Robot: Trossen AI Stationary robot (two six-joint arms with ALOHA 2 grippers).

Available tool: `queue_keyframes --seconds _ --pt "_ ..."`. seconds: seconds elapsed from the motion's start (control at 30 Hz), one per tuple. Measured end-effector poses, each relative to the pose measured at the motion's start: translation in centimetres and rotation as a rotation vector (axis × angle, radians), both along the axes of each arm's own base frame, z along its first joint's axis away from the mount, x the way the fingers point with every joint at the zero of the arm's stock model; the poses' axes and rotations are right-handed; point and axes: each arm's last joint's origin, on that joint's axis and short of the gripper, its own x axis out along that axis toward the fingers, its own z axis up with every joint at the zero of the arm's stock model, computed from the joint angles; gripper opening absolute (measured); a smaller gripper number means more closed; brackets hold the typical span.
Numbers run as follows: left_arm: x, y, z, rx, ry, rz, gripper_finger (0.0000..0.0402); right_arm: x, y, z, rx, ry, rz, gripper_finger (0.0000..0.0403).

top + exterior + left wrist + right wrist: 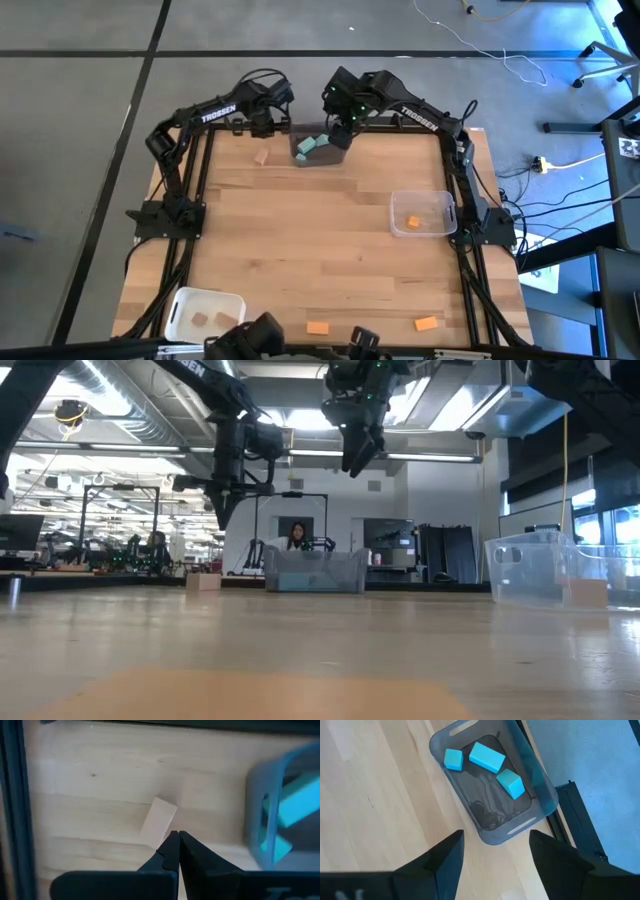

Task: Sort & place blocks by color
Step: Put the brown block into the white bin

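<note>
Three teal blocks (486, 756) lie in the dark grey bin (540, 785) at the table's far edge, also seen from above (312, 146). A pale tan block (158, 821) lies flat on the table left of that bin (262, 156). An orange block (413, 221) sits in the clear bin (424, 213); two tan blocks (210, 319) sit in the white bin (203, 313). Two orange blocks (318, 328) (426, 323) lie near the near edge. My left gripper (176, 842) is shut, above the tan block. My right gripper (495, 847) is open, high over the grey bin.
The black frame rails (190, 190) run along the table's left and right sides. The middle of the wooden table (320, 250) holds no objects. A person (297, 536) sits in the room beyond the far edge.
</note>
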Motion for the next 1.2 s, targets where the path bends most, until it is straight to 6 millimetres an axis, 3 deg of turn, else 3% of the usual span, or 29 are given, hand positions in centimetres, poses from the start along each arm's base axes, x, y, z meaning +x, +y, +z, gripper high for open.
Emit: queue_keyframes --seconds 0.6,0.9,0.97,1.1,1.2 --pt "0.4 -0.7 -0.1 -0.023 -0.004 0.078 0.0000 1.3 -0.6 0.7 -0.073 -0.147 0.001 0.0225" --pt "0.0 -1.7 -2.0 -0.092 0.048 0.061 0.0000 2.0 -1.0 1.3 -0.120 -0.234 0.003 0.0225" --pt "0.0 -1.8 -2.5 -0.135 0.026 0.021 0.0000 2.1 -1.1 1.4 -0.127 -0.249 0.001 0.0225" --pt "0.0 -2.0 -3.4 -0.172 0.011 -0.231 0.0009 2.2 -1.1 1.5 -0.137 -0.266 0.003 0.0225" --pt "0.0 -2.1 -3.8 -0.179 0.006 -0.239 0.0035 2.2 -1.1 1.5 -0.139 -0.271 0.002 0.0225"
